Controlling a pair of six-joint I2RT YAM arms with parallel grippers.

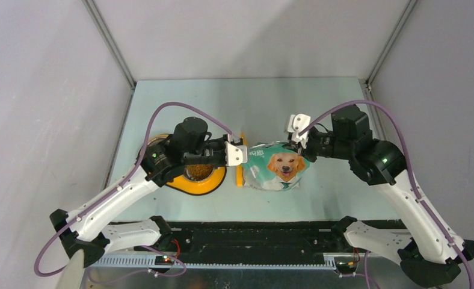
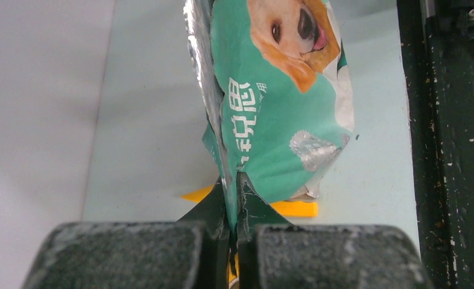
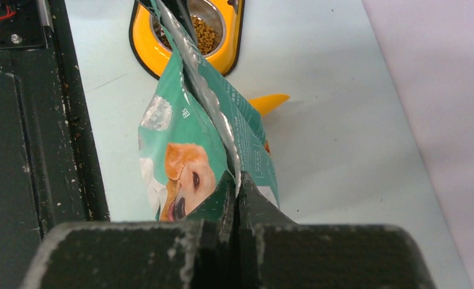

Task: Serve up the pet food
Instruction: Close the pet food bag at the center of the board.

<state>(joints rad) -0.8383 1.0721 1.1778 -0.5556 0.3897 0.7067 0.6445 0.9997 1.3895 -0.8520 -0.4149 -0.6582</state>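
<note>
Presently, the green dog-picture bag (image 1: 280, 167) hangs between both arms. The left gripper (image 2: 233, 198) is closed tight on the left end of its top edge. The right gripper (image 3: 236, 192) is closed the same way on the right end. The foil mouth looks slightly parted between them; whether the bag's bottom rests on the table (image 1: 319, 102) cannot be told.

The orange scoop (image 1: 241, 174) lies just left of the bag. Left again stands the orange bowl (image 1: 207, 185), with the pet food (image 3: 203, 36) already heaped in its steel well.

Judgement: serving is largely done and the bag is being handled. Keep both pinches firm, move the grippers together, hold the mouth upward and stay clear of the bowl.
</note>
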